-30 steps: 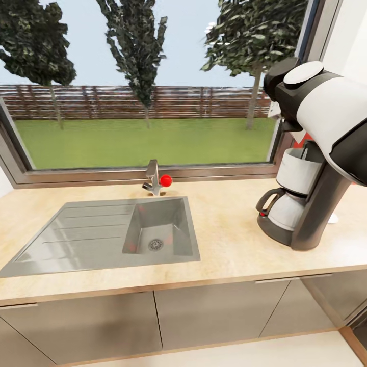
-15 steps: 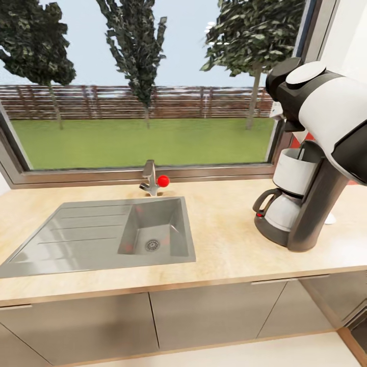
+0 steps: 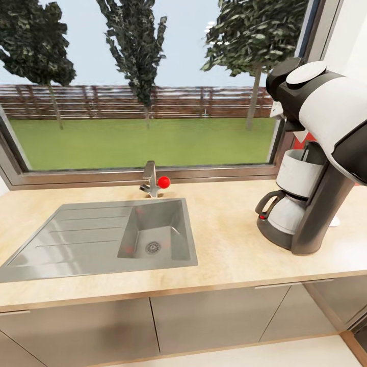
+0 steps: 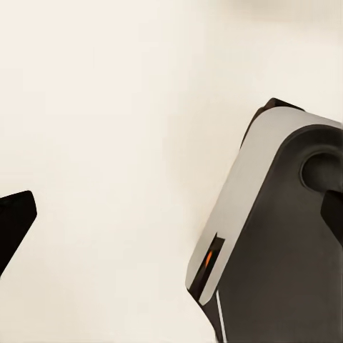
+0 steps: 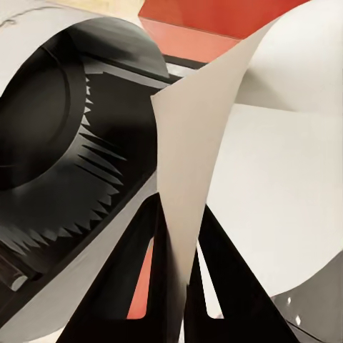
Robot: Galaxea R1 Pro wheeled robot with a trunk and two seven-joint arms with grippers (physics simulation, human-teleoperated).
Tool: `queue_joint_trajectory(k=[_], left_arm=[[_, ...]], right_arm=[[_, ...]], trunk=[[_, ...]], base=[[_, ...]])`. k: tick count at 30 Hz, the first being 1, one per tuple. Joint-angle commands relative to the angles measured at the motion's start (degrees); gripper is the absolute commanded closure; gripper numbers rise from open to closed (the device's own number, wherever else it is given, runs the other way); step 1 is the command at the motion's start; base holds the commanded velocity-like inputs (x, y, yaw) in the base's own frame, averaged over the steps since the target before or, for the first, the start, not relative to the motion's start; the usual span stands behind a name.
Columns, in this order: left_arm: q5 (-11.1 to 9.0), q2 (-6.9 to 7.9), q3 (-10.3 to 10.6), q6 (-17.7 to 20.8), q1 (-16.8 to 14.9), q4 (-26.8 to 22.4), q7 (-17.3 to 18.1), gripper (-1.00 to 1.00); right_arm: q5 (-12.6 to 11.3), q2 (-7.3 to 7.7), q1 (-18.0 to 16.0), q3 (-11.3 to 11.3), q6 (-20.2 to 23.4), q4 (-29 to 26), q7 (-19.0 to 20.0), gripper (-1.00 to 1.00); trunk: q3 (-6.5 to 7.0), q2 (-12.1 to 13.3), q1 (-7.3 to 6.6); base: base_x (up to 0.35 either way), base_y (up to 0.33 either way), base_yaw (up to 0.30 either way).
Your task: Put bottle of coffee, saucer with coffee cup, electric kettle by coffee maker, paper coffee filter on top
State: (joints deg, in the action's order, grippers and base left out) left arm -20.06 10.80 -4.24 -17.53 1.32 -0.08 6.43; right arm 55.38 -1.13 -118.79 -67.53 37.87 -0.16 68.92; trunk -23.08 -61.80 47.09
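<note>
1. The countertop (image 3: 224, 239) is a long, light wood-grain slab running under a wide window (image 3: 142, 86), with glossy grey cabinets (image 3: 214, 316) below its front edge.
2. A grey steel sink (image 3: 153, 234) is set into the countertop, its ribbed drainboard on the side away from the coffee maker (image 3: 306, 204). A tap (image 3: 149, 178) with a red knob stands just behind the sink, against the window sill.
3. The coffee maker stands on the countertop, well apart from the sink, close to the wall at the window's end. Its white basket sits above the pale carafe, whose black handle faces the sink.
4. A small white thing pokes out just behind the coffee maker's base; what it is cannot be told.
5. Through the window lie a lawn, trees and a brown fence.
6. The right arm (image 3: 331, 112) hangs above the coffee maker, hiding its lid.
7. In the right wrist view, the right gripper (image 5: 177, 286) pinches a curled sheet of white paper, the filter (image 5: 193, 164), between its dark fingers (image 5: 229, 286).
8. For the left gripper, whether it is parted or closed cannot be told; a dark tip (image 4: 13, 221) shows over pale floor.
</note>
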Motion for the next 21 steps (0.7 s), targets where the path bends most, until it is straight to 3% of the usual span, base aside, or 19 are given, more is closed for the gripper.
queue_joint_trajectory(k=[1, 18, 21], left_arm=[[-0.3, 0.01, -0.4, -0.1, 0.0, 0.0, 0.5, -1.0], [-0.3, -0.06, -0.4, 0.0, 0.0, 0.0, 0.5, -1.0], [-0.3, -0.07, -0.4, 0.0, 0.0, 0.0, 0.5, -1.0]], right_arm=[[0.3, -0.01, 0.0, 0.4, 0.6, 0.0, 0.2, 1.0], [0.4, -0.35, 0.0, 0.3, 0.5, 0.0, 0.9, 1.0], [0.4, -0.36, 0.0, 0.3, 0.5, 0.0, 0.9, 1.0]], trunk=[[-0.05, 0.0, 0.01], [-0.05, 0.0, 0.01], [-0.59, -1.2, 0.67]], base=[[0.006, 0.003, 0.0], [0.001, 0.0, 0.0], [0.0, 0.0, 0.0]])
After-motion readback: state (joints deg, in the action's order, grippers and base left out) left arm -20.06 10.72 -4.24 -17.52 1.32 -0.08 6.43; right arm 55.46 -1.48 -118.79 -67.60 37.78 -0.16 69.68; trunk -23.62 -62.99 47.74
